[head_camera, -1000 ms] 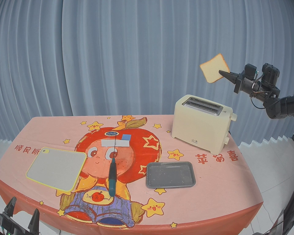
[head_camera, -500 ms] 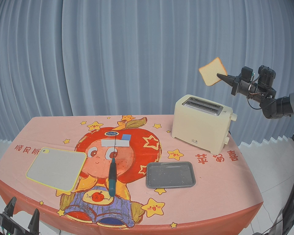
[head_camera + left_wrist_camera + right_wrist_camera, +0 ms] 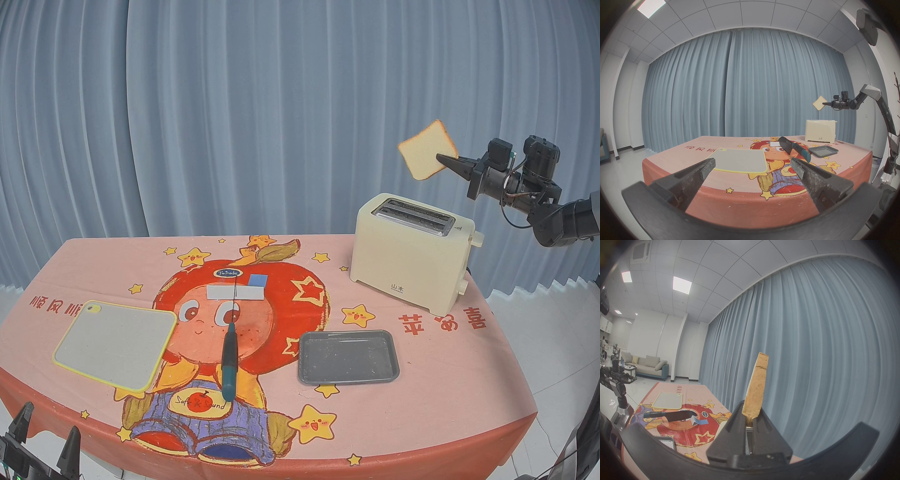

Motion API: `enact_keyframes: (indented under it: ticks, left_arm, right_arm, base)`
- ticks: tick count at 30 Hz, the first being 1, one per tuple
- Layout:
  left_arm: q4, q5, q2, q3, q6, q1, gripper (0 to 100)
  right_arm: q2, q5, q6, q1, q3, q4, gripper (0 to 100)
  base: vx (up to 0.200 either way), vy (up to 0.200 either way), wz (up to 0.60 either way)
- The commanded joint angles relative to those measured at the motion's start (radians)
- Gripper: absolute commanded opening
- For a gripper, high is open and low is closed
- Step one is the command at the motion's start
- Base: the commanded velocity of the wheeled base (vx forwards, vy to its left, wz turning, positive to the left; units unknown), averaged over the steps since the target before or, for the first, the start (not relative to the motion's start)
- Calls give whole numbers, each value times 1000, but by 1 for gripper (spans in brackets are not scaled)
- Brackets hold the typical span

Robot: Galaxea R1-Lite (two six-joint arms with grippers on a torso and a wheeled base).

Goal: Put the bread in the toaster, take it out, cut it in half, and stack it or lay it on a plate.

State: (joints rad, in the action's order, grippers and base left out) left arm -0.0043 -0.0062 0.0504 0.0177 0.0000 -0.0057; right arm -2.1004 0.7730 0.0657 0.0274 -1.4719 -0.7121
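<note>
Right claw clamped on pale square bread slice above cream two-slot toaster, left claw wide open, well apart from toaster

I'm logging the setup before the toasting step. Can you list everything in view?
bread: 1 slice, tan, in the air above the toaster, in the right claw
toaster: 1, cream, far right part of the table
tray: 1, grey, on the table in front of the toaster
knife: 1, teal handle, middle of the table
blocks: 2, white and blue, by the knife's blade tip
board: 1, grey with yellow rim, left part of the table
table: 1, pink cartoon cloth
curtain: blue-grey, behind the table
left claw: 1, black, open, low at the table's near left edge
right claw: 1, black, shut on the bread
</note>
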Motion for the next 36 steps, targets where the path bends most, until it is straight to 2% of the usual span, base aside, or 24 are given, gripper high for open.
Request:
enact_keyframes:
  ticks: [1,9,19,31,36]
  left_arm:
    - [0,0,0,-18,0,0,100]
    - [0,0,0,-18,0,0,100]
    - [0,0,0,-18,0,0,100]
    - [0,0,0,-18,0,0,100]
    - [0,0,0,-18,0,0,100]
  right_arm:
    - [2,0,2,-8,5,-3,0]
    - [0,0,5,-11,16,-1,0]
    - [-3,0,117,-21,108,-3,0]
    - [25,3,183,-41,242,-13,0]
    - [49,23,204,-41,280,-13,0]
  base:
    - [0,0,0]
    - [0,0,0]
    - [0,0,0]
    - [0,0,0]
    - [0,0,0]
